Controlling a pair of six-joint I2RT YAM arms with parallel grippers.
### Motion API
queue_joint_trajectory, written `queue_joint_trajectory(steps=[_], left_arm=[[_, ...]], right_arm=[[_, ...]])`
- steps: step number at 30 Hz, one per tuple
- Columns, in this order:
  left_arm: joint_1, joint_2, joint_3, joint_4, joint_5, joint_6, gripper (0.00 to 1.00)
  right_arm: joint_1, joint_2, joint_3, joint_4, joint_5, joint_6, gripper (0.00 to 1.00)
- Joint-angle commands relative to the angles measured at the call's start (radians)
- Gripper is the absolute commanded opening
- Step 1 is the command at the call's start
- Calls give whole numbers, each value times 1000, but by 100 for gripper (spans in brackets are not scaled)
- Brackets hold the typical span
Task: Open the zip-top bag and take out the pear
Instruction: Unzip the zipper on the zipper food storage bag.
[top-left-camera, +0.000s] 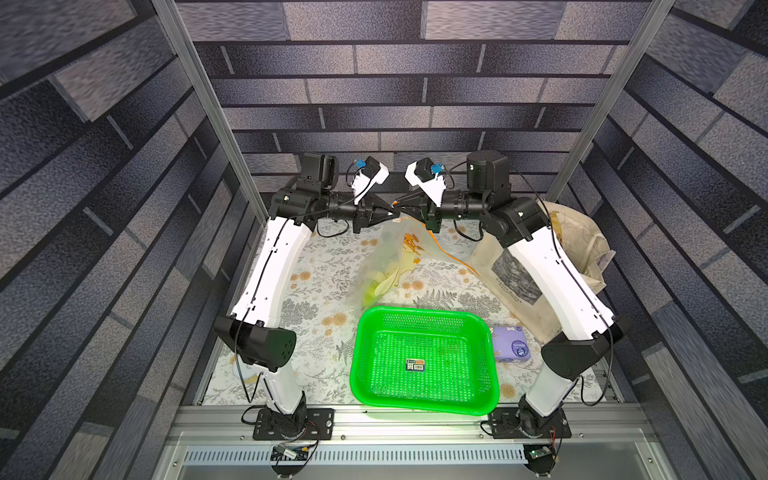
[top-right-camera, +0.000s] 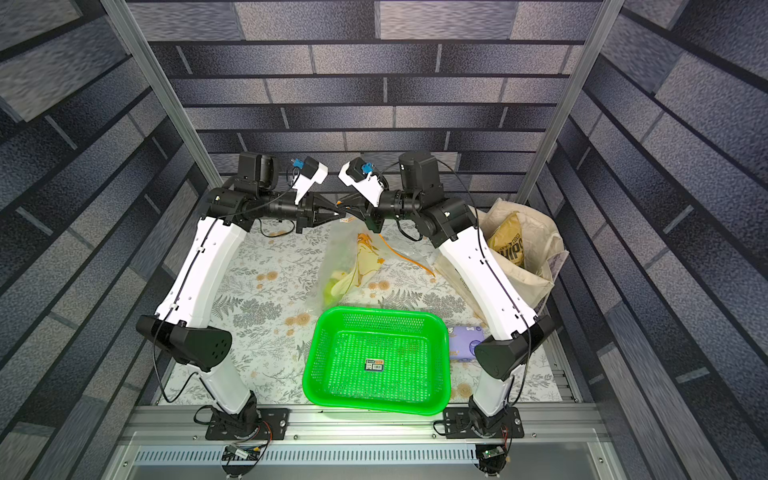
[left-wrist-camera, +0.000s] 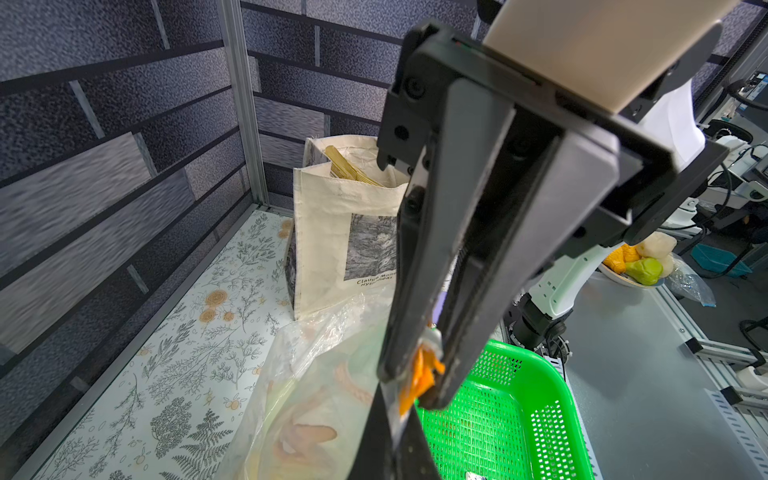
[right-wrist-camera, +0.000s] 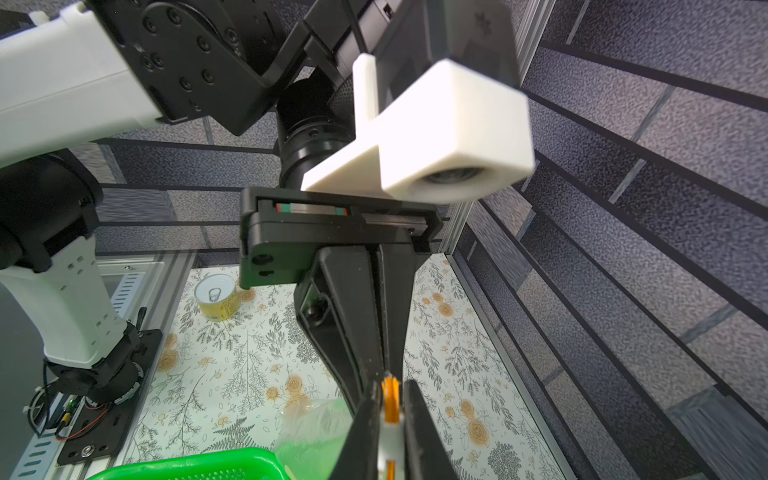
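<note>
The left hand (right-wrist-camera: 384, 370) and right hand (left-wrist-camera: 419, 376) both clamp the orange zip strip (top-left-camera: 457, 259) of the zip-top bag (top-left-camera: 386, 266), its top raised behind the green basket (top-left-camera: 424, 314). Whether the seal has parted is unclear. The pear (top-left-camera: 370, 292) sits low inside, not yet removed.

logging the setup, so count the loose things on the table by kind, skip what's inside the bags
bags: 2 (zip-top bag, tote bag)
basket: 1
purple packet: 1
can: 1
total: 5
</note>
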Motion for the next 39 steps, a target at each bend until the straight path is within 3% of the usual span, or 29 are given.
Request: queue_joint_trajectory(steps=[1, 22, 28, 39], left_arm=[[6, -11, 22, -28, 30, 26, 0], [83, -50, -61, 116, 49, -66, 0], [130, -91, -105, 245, -18, -155, 0], [214, -200, -260, 540, -244, -358, 0]], right_arm=[[6, -1, -12, -4, 12, -6, 13], [-42, -30, -79, -4, 51, 22, 13], [-60, -80, -170, 35, 60, 44, 12], [-85, -189, -368, 77, 122, 62, 12]])
